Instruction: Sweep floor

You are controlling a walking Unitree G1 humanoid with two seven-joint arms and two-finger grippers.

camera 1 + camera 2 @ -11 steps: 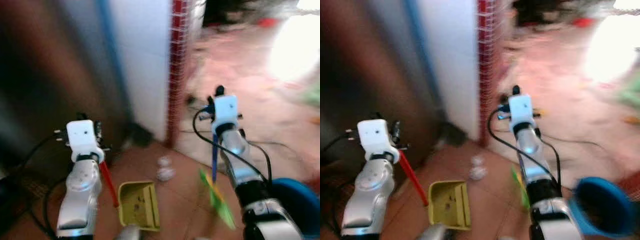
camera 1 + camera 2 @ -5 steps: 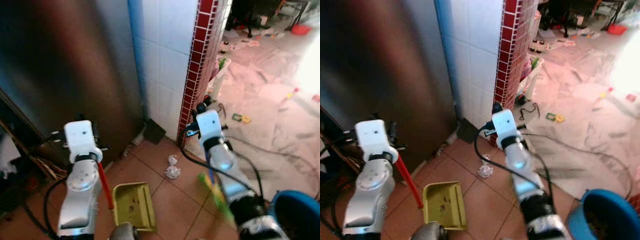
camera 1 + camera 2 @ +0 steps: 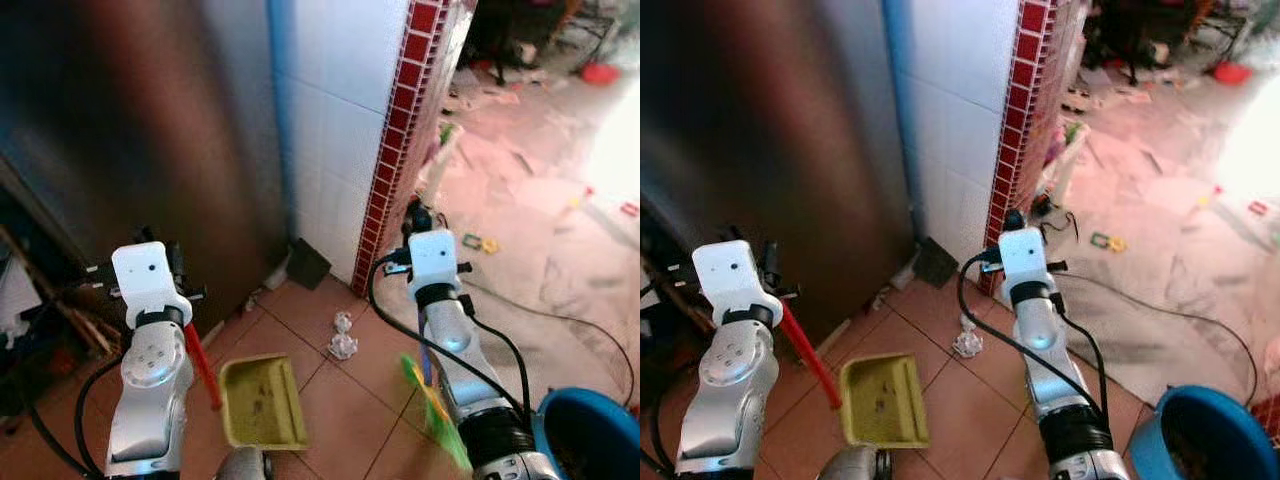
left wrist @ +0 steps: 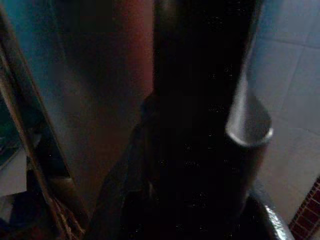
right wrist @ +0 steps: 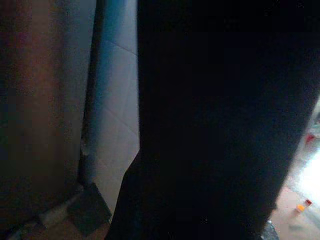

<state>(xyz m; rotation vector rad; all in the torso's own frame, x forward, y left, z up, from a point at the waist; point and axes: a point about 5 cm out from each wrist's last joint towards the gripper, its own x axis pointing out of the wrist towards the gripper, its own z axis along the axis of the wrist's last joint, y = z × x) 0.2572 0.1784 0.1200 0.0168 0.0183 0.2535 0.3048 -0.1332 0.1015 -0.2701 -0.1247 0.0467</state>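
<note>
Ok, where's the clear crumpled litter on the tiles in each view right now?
Left eye view: crumpled litter just left of the right arm, beyond the yellow dustpan.
Right eye view: same litter, again between dustpan and right arm.
Wrist views: too dark to make it out.
Shared landmark: red tile column.

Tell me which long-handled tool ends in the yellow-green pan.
The red-handled dustpan, on the left arm's side. The blue-handled broom by the right arm ends in green bristles.

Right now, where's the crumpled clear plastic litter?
In the left eye view, the crumpled clear plastic litter lies on the terracotta tile floor, between the yellow-green dustpan and the red-tiled wall corner.
</note>
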